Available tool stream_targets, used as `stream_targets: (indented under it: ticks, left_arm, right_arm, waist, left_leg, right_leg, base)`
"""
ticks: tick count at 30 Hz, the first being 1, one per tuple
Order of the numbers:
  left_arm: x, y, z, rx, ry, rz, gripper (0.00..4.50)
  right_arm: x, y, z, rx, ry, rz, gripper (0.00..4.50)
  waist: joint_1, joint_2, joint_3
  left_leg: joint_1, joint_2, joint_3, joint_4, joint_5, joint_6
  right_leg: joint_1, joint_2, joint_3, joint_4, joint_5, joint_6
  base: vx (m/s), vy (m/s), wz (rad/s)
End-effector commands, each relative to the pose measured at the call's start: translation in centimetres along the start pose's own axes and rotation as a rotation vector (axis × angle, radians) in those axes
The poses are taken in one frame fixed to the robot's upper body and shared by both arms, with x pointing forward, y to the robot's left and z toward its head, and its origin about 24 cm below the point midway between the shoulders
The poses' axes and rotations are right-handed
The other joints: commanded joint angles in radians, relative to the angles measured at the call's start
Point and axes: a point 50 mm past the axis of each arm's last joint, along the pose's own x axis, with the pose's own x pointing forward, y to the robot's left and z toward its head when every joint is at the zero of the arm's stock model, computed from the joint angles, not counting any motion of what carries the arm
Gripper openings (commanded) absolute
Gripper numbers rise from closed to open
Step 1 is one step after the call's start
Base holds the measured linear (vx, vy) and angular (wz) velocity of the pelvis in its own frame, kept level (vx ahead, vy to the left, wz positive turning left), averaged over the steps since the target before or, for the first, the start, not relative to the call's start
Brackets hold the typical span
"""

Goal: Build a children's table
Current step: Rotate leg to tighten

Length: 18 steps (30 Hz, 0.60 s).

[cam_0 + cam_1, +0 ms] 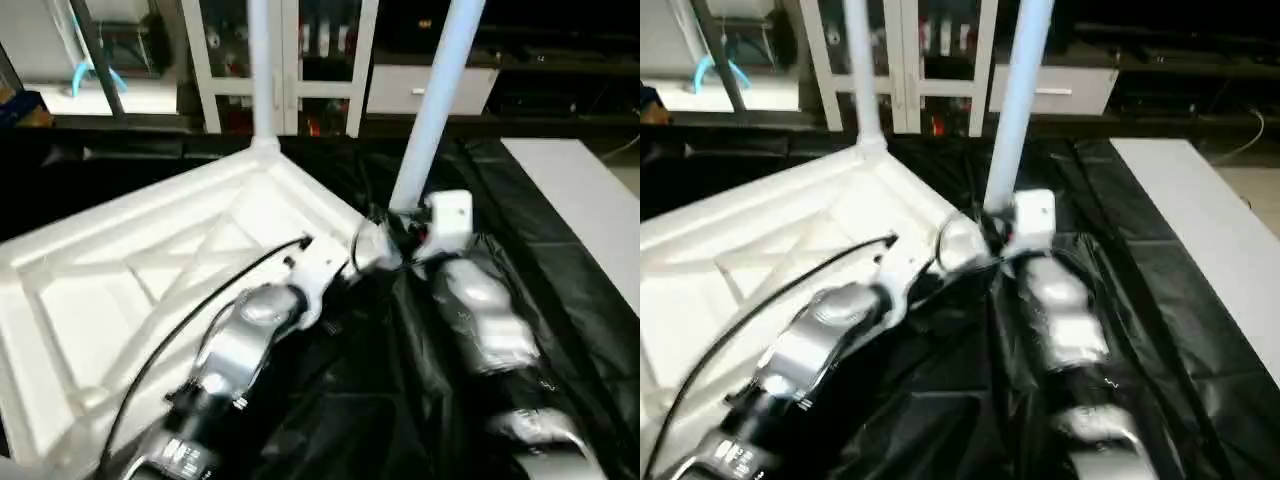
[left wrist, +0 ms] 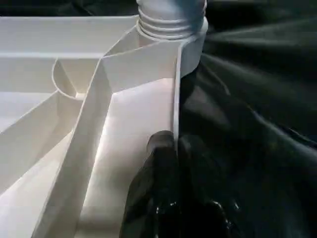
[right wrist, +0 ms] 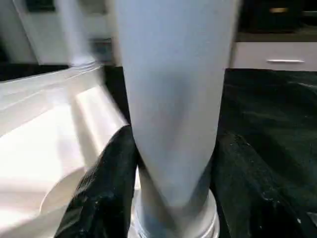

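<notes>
Reaching forward, the right hand (image 3: 168, 163) is clamped around a leaning leg (image 1: 432, 110); beside it, the closed left hand (image 2: 171, 163) is pressed against the top's (image 1: 120, 270) rim.

White glass-door cabinet (image 1: 285, 60) behind, black sheeting (image 1: 400, 400) underneath, white flat board (image 1: 585, 200) at right

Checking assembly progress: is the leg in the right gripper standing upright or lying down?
Upright, slightly tilted: the leg rises from the table top's corner, right gripper around its base.
</notes>
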Motion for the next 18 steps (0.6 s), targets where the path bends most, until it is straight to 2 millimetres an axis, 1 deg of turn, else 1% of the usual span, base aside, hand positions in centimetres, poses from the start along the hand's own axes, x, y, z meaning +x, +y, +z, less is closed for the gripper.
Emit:
stream_targets:
  ticks: [1, 2, 3, 4, 5, 6, 7, 8, 9, 10, 11, 12, 13, 14, 15, 16, 17, 18]
  left_arm:
    - [-0.1, 0.6, 2.4, 0.024, -0.118, 0.039, 0.00]
    - [-0.1, 0.6, 2.4, 0.024, -0.118, 0.039, 0.00]
    - [-0.5, 1.0, 1.9, 0.088, -0.112, 0.019, 0.00]
    - [-0.6, 1.1, 1.7, 0.106, -0.109, 0.014, 0.00]
    - [-1.3, 1.6, 0.9, 0.166, -0.098, -0.011, 0.00]
    - [-1.8, 1.9, 0.4, 0.184, -0.094, -0.029, 0.00]
    - [-2.5, 2.2, -0.1, 0.198, -0.090, -0.050, 0.00]
    - [-2.5, 2.2, -0.1, 0.198, -0.090, -0.050, 0.00]
    - [-3.1, 2.4, -0.4, 0.217, -0.098, -0.080, 0.00]
    - [-3.8, 2.4, -0.9, 0.225, -0.104, -0.126, 0.00]
    - [-4.1, 2.4, -1.0, 0.224, -0.104, -0.142, 0.00]
    - [-4.5, 2.4, -1.3, 0.223, -0.103, -0.169, 0.00]
    - [-5.4, 2.5, -1.8, 0.227, -0.106, -0.213, 0.00]
    - [-5.5, 2.5, -1.8, 0.227, -0.107, -0.218, 0.00]
    - [-5.8, 2.5, -1.9, 0.230, -0.111, -0.233, 0.00]
    - [-6.0, 2.5, -2.0, 0.229, -0.116, -0.245, 0.00]
    - [-6.2, 2.4, -2.0, 0.223, -0.123, -0.258, 0.00]
    - [-6.3, 2.4, -1.9, 0.218, -0.129, -0.267, 0.00]
  right_arm:
    - [0.0, 1.8, -2.6, 0.057, 0.097, 0.068, 1.86]
    - [0.0, 1.8, -2.6, 0.057, 0.097, 0.068, 1.86]
    - [0.0, 2.9, -1.9, 0.045, 0.055, 0.207, 1.86]
    - [0.0, 3.2, -1.7, 0.035, 0.042, 0.249, 1.86]
    - [-0.5, 3.0, -0.9, -0.047, -0.002, 0.313, 1.86]
    - [-0.9, 2.2, -0.4, -0.070, -0.012, 0.326, 2.56]
    - [-1.4, 1.3, 0.1, -0.087, -0.018, 0.334, 2.56]
    - [-1.4, 1.3, 0.1, -0.087, -0.018, 0.334, 2.56]
    - [-2.0, 0.5, 0.5, -0.087, -0.015, 0.372, 2.62]
    - [-2.7, -0.4, 0.8, -0.082, -0.006, 0.418, 2.76]
    - [-3.0, -0.8, 1.0, -0.079, -0.003, 0.438, 2.76]
    - [-3.5, -1.5, 1.2, -0.076, 0.002, 0.472, 2.90]
    - [-4.5, -3.1, 1.6, -0.096, 0.025, 0.523, 2.96]
    - [-4.6, -3.3, 1.6, -0.096, 0.030, 0.532, 3.00]
    - [-5.0, -3.9, 1.6, -0.095, 0.047, 0.557, 3.05]
    - [-5.4, -4.6, 1.6, -0.117, 0.070, 0.582, 3.13]
    - [-5.7, -4.9, 1.5, -0.133, 0.090, 0.603, 3.13]
    - [-5.9, -5.1, 1.4, -0.149, 0.100, 0.612, 3.27]
  waist:
    - [0.001, -0.006, -0.067]
    - [0.000, -0.005, -0.066]
    - [0.001, -0.007, -0.067]
    - [0.001, -0.011, -0.065]
    - [0.004, -0.007, -0.067]
    - [0.006, -0.011, -0.065]
    - [0.012, -0.013, -0.063]
    - [0.012, -0.010, -0.065]
    - [0.010, -0.011, -0.061]
    - [0.009, -0.011, -0.062]
    - [0.009, -0.010, -0.062]
    - [0.008, -0.007, -0.061]
    - [0.007, -0.007, -0.061]
    - [0.009, -0.006, -0.059]
    - [0.009, -0.006, -0.057]
    - [0.009, -0.007, -0.057]
    - [0.007, -0.006, -0.055]
    - [0.008, -0.007, -0.053]
  left_leg:
    - [0.029, 0.000, -0.001, -0.043, 0.009, 0.040]
    - [0.028, -0.001, -0.001, -0.043, 0.008, 0.044]
    - [0.028, -0.002, -0.002, -0.043, 0.005, 0.049]
    - [0.026, -0.002, -0.001, -0.044, -0.001, 0.054]
    - [0.027, -0.002, -0.002, -0.042, 0.004, 0.057]
    - [0.027, 0.000, -0.001, -0.042, 0.006, 0.064]
    - [0.027, 0.000, -0.002, -0.043, 0.016, 0.066]
    - [0.026, 0.001, -0.001, -0.041, 0.018, 0.069]
    - [0.026, 0.000, -0.002, -0.045, 0.013, 0.070]
    - [0.027, 0.000, -0.002, -0.045, 0.011, 0.070]
    - [0.028, 0.003, -0.003, -0.045, 0.005, 0.068]
    - [0.030, 0.005, -0.001, -0.046, 0.004, 0.065]
    - [0.030, 0.002, -0.001, -0.045, 0.000, 0.067]
    - [0.028, 0.006, -0.001, -0.045, -0.009, 0.070]
    - [0.029, 0.005, 0.001, -0.045, -0.020, 0.067]
    - [0.029, 0.004, 0.001, -0.046, -0.027, 0.068]
    - [0.028, 0.005, 0.002, -0.047, -0.045, 0.065]
    - [0.029, 0.006, 0.002, -0.048, -0.056, 0.060]
  right_leg:
    - [0.045, -0.043, 0.019, -0.059, 0.400, -0.205]
    - [0.045, -0.043, 0.019, -0.058, 0.418, -0.199]
    - [0.046, -0.043, 0.018, -0.058, 0.423, -0.197]
    - [0.047, -0.043, 0.017, -0.061, 0.418, -0.194]
    - [0.047, -0.043, 0.017, -0.059, 0.423, -0.189]
    - [0.047, -0.043, 0.018, -0.059, 0.432, -0.187]
    - [0.052, -0.042, 0.018, -0.059, 0.438, -0.178]
    - [0.049, -0.041, 0.018, -0.055, 0.451, -0.176]
    - [0.048, -0.040, 0.016, -0.058, 0.445, -0.173]
    - [0.049, -0.039, 0.016, -0.058, 0.441, -0.173]
    - [0.048, -0.039, 0.016, -0.057, 0.437, -0.177]
    - [0.042, -0.039, 0.016, -0.056, 0.431, -0.187]
    - [0.043, -0.036, 0.015, -0.057, 0.429, -0.192]
    - [0.045, -0.037, 0.016, -0.058, 0.426, -0.196]
    - [0.042, -0.038, 0.015, -0.060, 0.411, -0.207]
    - [0.042, -0.038, 0.016, -0.061, 0.400, -0.211]
    - [0.041, -0.040, 0.015, -0.064, 0.368, -0.219]
    - [0.040, -0.042, 0.017, -0.066, 0.337, -0.225]
  base:
    - [0.000, 0.000, 0.00]
    - [0.000, 0.000, 0.00]
    - [0.000, 0.000, 0.00]
    - [0.000, 0.000, 0.00]
    - [0.000, 0.000, 0.00]
    - [0.000, 0.000, 0.00]
    - [0.000, 0.000, 0.00]
    - [0.000, 0.000, 0.00]
    - [0.000, 0.000, 0.00]
    - [0.000, 0.000, 0.00]
    - [0.000, 0.000, 0.00]
    - [0.000, 0.000, 0.00]
    - [0.000, 0.000, 0.00]
    - [0.000, 0.000, 0.00]
    - [0.000, 0.000, 0.00]
    - [0.000, 0.000, 0.00]
    - [0.000, 0.000, 0.00]
    - [0.000, 0.000, 0.00]
